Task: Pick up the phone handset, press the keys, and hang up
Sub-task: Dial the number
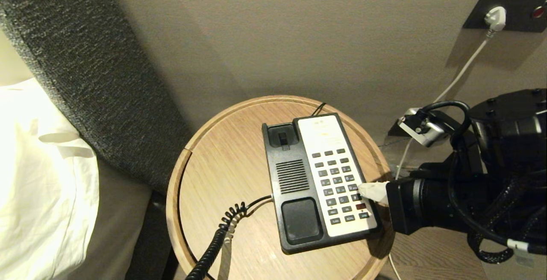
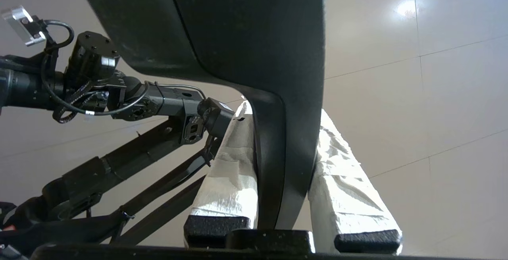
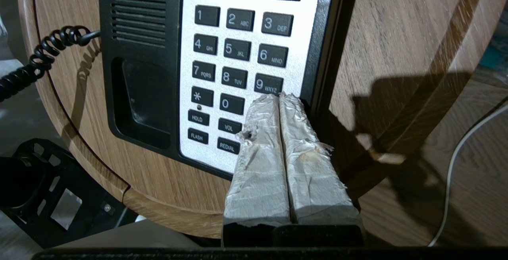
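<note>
The glossy black phone handset (image 2: 246, 45) is clamped between the white-wrapped fingers of my left gripper (image 2: 283, 111), lifted off the phone and outside the head view. Its coiled cord (image 1: 222, 228) runs off the table's front edge. The black phone base (image 1: 299, 177) lies on the round wooden table (image 1: 213, 173) with its cradle empty. My right gripper (image 1: 363, 189) is shut, its tips resting on the keys (image 3: 234, 49) at the lower right of the cream faceplate, just below the 9 key (image 3: 268, 84). In the right wrist view the right gripper (image 3: 281, 95) hides the key under it.
A beige wall stands behind the table, with a black socket plate (image 1: 508, 8) and a white plug and cable at the upper right. A dark grey padded headboard (image 1: 85, 66) and white bedding (image 1: 38, 177) lie to the left. Wood floor shows past the table's right rim.
</note>
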